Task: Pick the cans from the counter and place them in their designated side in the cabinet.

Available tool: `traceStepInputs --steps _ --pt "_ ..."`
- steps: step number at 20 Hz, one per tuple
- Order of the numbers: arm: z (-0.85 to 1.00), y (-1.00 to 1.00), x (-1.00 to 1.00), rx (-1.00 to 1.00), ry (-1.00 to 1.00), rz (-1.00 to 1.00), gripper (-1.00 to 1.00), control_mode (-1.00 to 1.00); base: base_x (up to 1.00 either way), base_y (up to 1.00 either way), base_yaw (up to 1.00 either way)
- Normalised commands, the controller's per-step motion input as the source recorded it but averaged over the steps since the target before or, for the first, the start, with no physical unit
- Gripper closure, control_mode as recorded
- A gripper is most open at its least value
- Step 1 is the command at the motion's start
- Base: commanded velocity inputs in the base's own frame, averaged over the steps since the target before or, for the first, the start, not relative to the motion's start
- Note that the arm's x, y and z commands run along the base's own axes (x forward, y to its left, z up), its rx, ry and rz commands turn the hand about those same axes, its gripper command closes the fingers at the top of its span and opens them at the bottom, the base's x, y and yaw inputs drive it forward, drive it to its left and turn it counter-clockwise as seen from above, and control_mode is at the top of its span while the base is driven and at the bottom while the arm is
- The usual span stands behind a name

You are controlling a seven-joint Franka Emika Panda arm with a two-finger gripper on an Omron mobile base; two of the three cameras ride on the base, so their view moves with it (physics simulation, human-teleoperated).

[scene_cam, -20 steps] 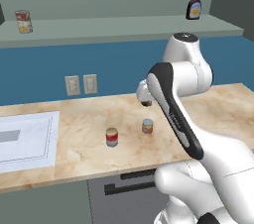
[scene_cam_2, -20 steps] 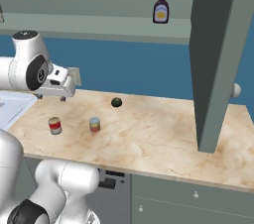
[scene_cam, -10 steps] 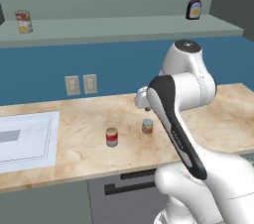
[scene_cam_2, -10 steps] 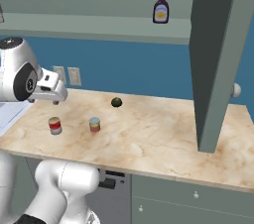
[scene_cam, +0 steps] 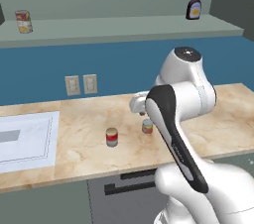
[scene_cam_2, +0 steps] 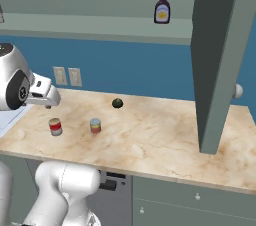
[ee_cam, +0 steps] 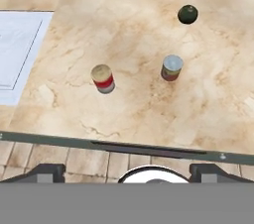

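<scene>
Two cans stand upright on the beige counter (scene_cam: 84,114): a red-and-white can (scene_cam: 112,137) (scene_cam_2: 55,126) (ee_cam: 103,79) and, to its right, a shorter grey-banded can (scene_cam: 147,127) (scene_cam_2: 95,125) (ee_cam: 171,68). My gripper (scene_cam: 143,113) (scene_cam_2: 48,105) (ee_cam: 128,171) hangs open above the counter's front part, near the cans and touching neither, with nothing between its widely spread fingertips (ee_cam: 47,172). The grey-green cabinet ledge (scene_cam: 124,27) (scene_cam_2: 75,22) runs above, with a yellow-and-red can (scene_cam: 23,21) at its left end and a dark sauce bottle (scene_cam: 194,5) (scene_cam_2: 161,7) towards the right.
A dark green round lump (scene_cam_2: 117,103) (ee_cam: 187,14) lies behind the cans. A white panel (scene_cam: 25,136) (ee_cam: 15,49) lies on the counter's left. Wall outlets (scene_cam: 81,84) sit on the blue backsplash. An open cabinet door (scene_cam_2: 220,60) hangs over the counter's right part.
The arm has folded back and its hand has moved a little left and lower over the counter. The gripper stays open, and the cans have not moved.
</scene>
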Motion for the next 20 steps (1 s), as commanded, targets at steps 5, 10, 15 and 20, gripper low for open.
traceStepInputs --steps 5,10,15,20 --pt "-0.01 0.22 0.00 0.04 0.00 0.01 -1.00 -1.00 0.00 0.00 0.00" --pt "-0.09 0.19 0.00 0.04 0.00 0.02 -1.00 -1.00 0.00 0.00 0.00" --pt "-0.16 0.15 0.00 0.01 0.00 0.04 -1.00 -1.00 0.00 0.00 0.00" --pt "-0.14 0.08 0.00 0.00 -0.01 0.06 -1.00 -1.00 0.00 0.00 0.00"
